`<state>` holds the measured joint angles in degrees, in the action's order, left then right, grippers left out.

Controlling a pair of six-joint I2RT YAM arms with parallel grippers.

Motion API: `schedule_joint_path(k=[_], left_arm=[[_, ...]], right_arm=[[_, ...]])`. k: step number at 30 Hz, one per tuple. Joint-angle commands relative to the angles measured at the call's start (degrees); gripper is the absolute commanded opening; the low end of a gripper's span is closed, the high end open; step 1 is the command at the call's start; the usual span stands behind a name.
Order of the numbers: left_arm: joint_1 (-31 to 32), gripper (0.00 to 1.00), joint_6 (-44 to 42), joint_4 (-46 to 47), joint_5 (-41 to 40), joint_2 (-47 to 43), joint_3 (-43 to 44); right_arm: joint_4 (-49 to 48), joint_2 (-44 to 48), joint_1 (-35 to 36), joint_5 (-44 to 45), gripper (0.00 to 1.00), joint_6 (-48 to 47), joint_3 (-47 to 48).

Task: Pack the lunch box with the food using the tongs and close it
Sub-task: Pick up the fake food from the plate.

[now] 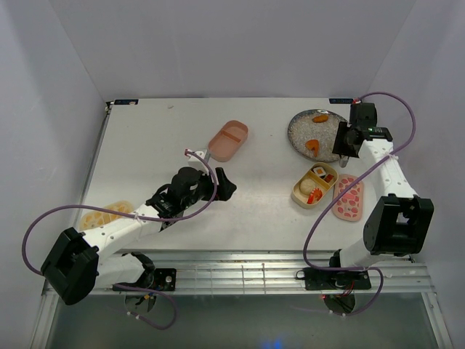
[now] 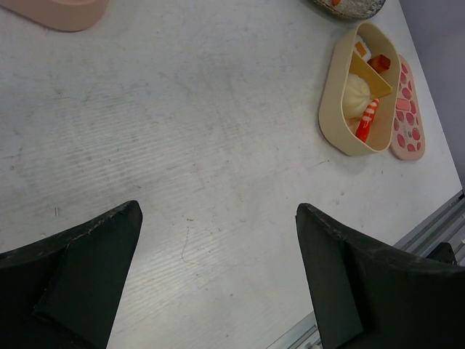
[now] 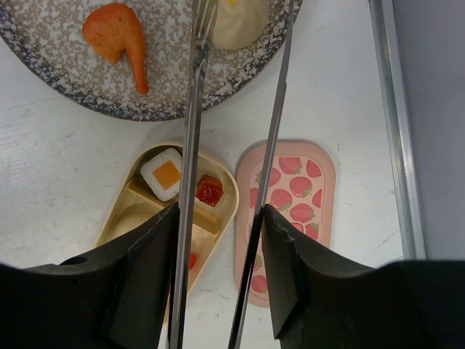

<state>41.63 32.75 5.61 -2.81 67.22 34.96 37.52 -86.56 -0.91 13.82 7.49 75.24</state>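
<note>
Right pincer (image 3: 220, 218): jaws about half closed, clamped on the tongs (image 3: 190, 145), one blade against each finger. The tongs run straight out ahead of my fingers with the blades apart, their tips over the speckled plate (image 3: 163, 83).

Cream bun (image 3: 236, 22): on the right part of the plate, between the two tong tips. The forked left tip is at the bun's left edge and the right blade is just off its right edge. Can't tell if either blade touches it.

Orange piece (image 3: 116, 36): on the plate left of the bun, outside the tongs.

Tan tray (image 2: 329, 109): on the table (image 1: 160, 138) near the plate, on the side toward my bases and not touching it in the top view. One compartment holds a white piece with an orange top and a red-topped piece. The other holds a pale bun and an orange-white piece.

Strawberry lid (image 3: 294, 196): lies flat, pattern up, right against the tan tray on its right side, also on the base side of the plate.

Pink tray (image 1: 220, 153): well left of the plate.

Left pincer (image 2: 218, 214): jaws wide open, nothing in them. It hangs over bare table, well left of the plate and nearer my bases.

Tan-yellow lid (image 1: 102, 216): far left of the plate, partly under my left arm.
</note>
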Motion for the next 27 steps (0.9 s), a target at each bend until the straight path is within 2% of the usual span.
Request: schedule_joint_path(k=[1, 27], left_arm=[[0.3, 0.98, -0.23, 1.16, -0.44, -1.57, -0.94], [0.3, 0.98, -0.58, 1.16, -2.82, -2.36, -1.65]], right_arm=[[-5.08, 0.08, -1.64, -3.45, 0.53, -2.04, -0.01], [-8.6, -3.78, -2.17, -3.63, 0.56, -2.91, -3.09]])
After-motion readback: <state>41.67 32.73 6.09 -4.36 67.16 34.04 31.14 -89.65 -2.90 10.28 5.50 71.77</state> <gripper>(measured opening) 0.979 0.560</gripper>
